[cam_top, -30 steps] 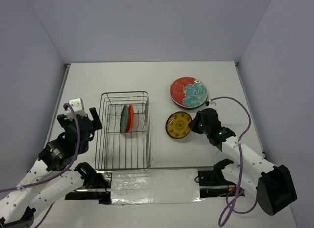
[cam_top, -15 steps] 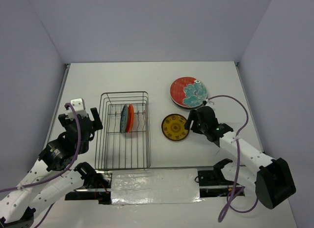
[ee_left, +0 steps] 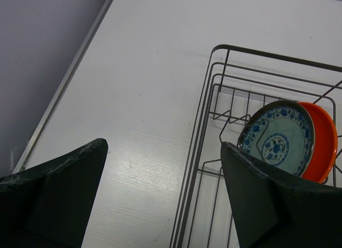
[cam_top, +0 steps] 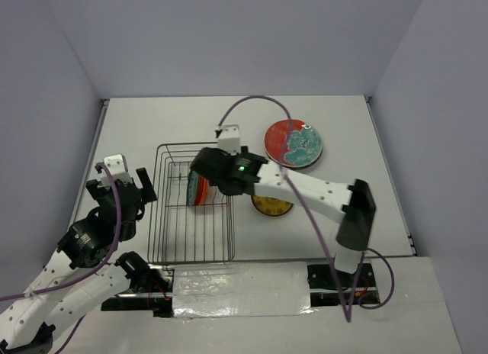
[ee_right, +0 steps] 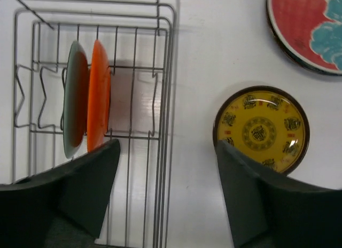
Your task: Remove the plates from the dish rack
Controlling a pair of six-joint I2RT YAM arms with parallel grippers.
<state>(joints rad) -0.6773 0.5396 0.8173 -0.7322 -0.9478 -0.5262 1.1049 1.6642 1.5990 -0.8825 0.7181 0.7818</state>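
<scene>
The grey wire dish rack [cam_top: 175, 217] holds two plates upright on edge: a teal one with a blue pattern [ee_left: 278, 146] and an orange one [ee_left: 325, 146] right behind it. Flat on the table to the right lie a small yellow plate [ee_right: 260, 131] and a large red plate with teal flowers [cam_top: 293, 143]. My right gripper [cam_top: 207, 175] hangs open above the rack's right side, close to the two plates [ee_right: 88, 98], with nothing between its fingers [ee_right: 80, 189]. Left of the rack, my left gripper [cam_top: 122, 188] stands wide open and empty, its fingers [ee_left: 53, 194] over the table and the rack's left rim [ee_left: 214, 98].
The right arm [cam_top: 305, 188] stretches across the table and covers part of the yellow plate [cam_top: 272, 207]. A raised border [ee_left: 64, 82] runs along the table's left side. A strip of shiny tape [cam_top: 236, 289] lies at the near edge between the arm bases.
My right gripper opened and left the yellow plate on the table, then swung left to above the rack. The left arm barely moved.
</scene>
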